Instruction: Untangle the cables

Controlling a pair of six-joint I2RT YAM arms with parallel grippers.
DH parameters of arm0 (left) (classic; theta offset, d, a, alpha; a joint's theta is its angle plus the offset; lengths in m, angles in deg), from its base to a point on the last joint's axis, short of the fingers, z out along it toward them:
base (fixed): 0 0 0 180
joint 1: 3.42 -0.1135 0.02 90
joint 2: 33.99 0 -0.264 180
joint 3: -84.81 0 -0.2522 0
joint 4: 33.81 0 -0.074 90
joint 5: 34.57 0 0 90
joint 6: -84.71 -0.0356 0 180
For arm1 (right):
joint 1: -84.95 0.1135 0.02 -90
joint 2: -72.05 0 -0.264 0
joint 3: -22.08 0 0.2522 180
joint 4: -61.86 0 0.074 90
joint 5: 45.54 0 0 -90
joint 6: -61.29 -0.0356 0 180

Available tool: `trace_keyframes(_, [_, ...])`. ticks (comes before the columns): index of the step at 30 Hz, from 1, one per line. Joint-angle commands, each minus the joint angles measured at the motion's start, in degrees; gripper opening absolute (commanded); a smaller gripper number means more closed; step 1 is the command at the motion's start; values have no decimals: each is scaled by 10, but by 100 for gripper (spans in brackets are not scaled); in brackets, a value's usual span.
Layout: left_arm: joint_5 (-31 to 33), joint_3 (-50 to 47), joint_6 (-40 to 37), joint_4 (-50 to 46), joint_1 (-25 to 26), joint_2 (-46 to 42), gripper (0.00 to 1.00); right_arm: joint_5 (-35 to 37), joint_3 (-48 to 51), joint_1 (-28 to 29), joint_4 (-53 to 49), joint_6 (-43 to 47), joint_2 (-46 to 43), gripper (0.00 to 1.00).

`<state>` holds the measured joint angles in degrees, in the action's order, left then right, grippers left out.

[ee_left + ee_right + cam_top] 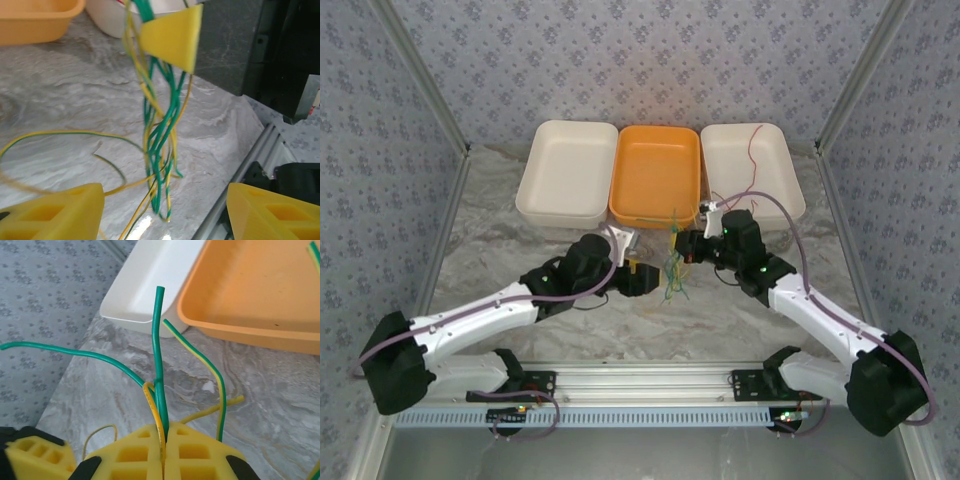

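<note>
Green-and-yellow cables [160,145], which we judge light, limp and slippery, hang pinched between the right fingers [135,455]; the spread left fingers [55,215] should take one loose end.

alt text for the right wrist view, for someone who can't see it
The right hand, its yellow fingers shut together, pinches a few thin green and yellow-green cables that fan upward from the grip. Behind them on the marbled table sit a white tray and an orange tray.

No legible text, label, brand, number or sign anywhere.
</note>
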<state>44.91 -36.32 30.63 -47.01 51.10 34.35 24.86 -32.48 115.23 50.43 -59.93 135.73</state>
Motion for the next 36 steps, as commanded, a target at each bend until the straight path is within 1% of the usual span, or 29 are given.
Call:
trace_keyframes(1, [-41,27,-43,27,2,35,67,-37,-32,1,-49,19,11,0])
trace_keyframes(3, [-37,30,-48,36,3,48,67,-38,-34,4,-50,13,12,0])
trace_keyframes(4, [-32,30,-49,37,4,54,66,-39,-34,4,-50,10,12,0])
trace_keyframes(8, [-30,28,-51,54,7,66,51,-42,-39,5,-61,1,13,0])
trace_keyframes(12, [-20,28,-49,66,8,77,42,-50,-42,8,-65,-7,13,0])
trace_keyframes(16, [-18,36,-51,71,14,95,41,-59,-46,8,-65,-19,12,0])
trace_keyframes(17, [-14,38,-51,71,15,99,37,-61,-47,8,-65,-21,13,0])
trace_keyframes(20, [1,41,-50,71,17,102,13,-62,-49,8,-70,-25,13,0])
trace_keyframes(21, [7,41,-48,69,16,102,7,-65,-49,7,-68,-27,11,0])
trace_keyframes(22, [15,41,-48,68,16,102,2,-67,-49,7,-66,-29,12,0])
trace_keyframes(23, [20,41,-46,68,16,102,0,-70,-49,6,-66,-31,11,0])
trace_keyframes(26, [42,21,-37,85,17,81,0,-62,-55,0,-88,-28,8,0])
trace_keyframes(29, [65,-9,-27,98,15,36,0,-74,-45,-34,-97,-29,-6,0])
trace_keyframes(30, [65,-17,-24,96,12,22,0,-86,-38,-49,-92,-34,-14,3])
trace_keyframes(31, [60,-22,-20,92,8,10,0,-98,-30,-60,-83,-37,-23,19])
trace_keyframes(33, [45,-31,-17,92,2,-5,0,-107,-24,-69,-75,-39,-41,44])
trace_keyframes(34, [41,-36,-16,93,0,-10,0,-112,-23,-68,-71,-38,-46,49])
trace_keyframes(36, [34,-42,-15,97,-3,-16,0,-123,-17,-59,-57,-37,-51,51])
